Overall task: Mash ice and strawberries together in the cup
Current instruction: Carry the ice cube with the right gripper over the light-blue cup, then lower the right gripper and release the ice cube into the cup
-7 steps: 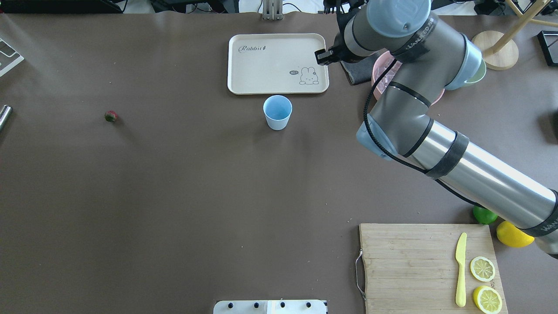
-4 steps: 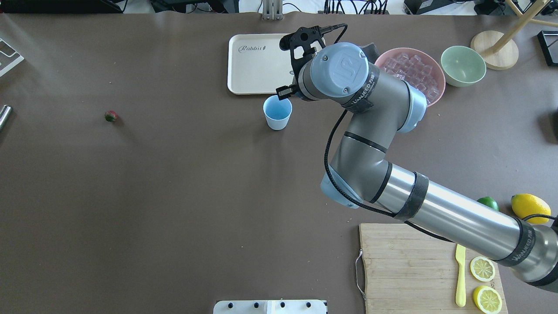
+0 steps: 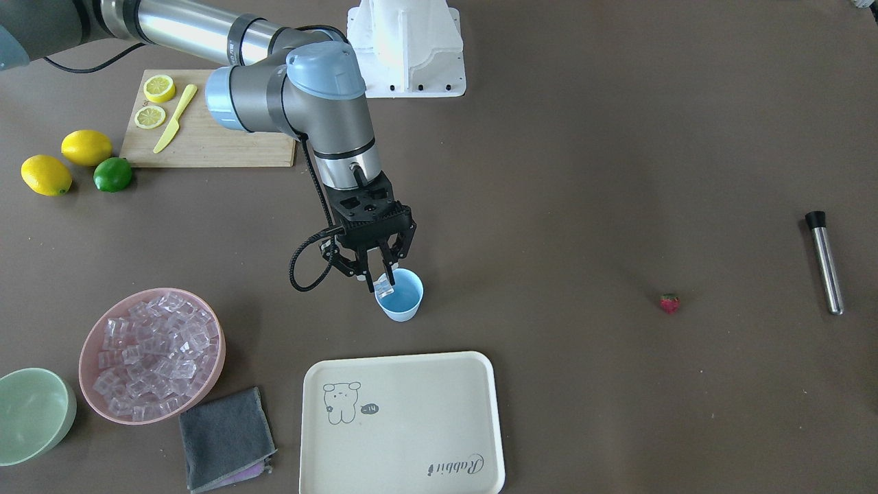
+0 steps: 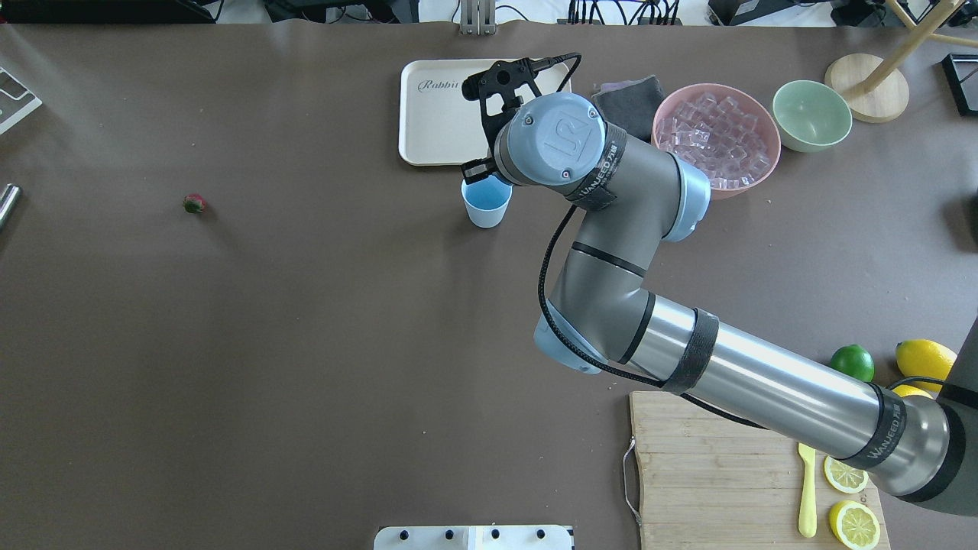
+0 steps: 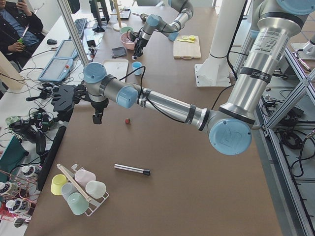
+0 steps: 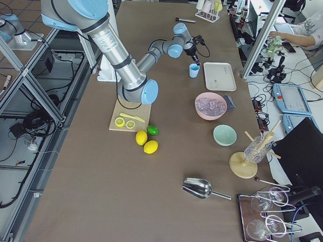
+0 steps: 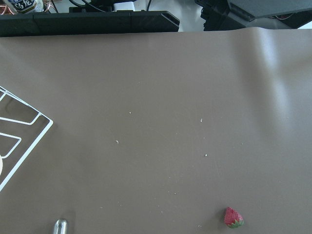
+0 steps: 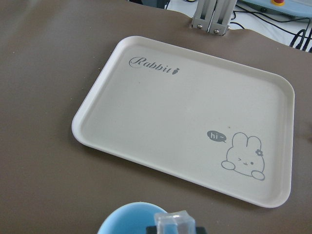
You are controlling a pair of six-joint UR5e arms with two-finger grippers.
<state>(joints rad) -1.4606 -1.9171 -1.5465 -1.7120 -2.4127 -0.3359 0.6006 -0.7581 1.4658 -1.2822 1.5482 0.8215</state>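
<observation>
Ice (image 3: 383, 285) is hard, light and slick, likely to squirt from a tight pinch, so it is best held across its flat faces. The right gripper (image 3: 382, 277) pinches one cube that way just above the cup (image 3: 405, 307), which stands near the middle of the table's (image 3: 583, 171) far edge. Half a second ago the gripper was at the cup's right rim, and a second ago by the tray's right edge; the cup has not moved.

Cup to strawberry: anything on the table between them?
Nothing. In the overhead view, the stretch of table between the cup and the strawberry is bare brown surface.
</observation>
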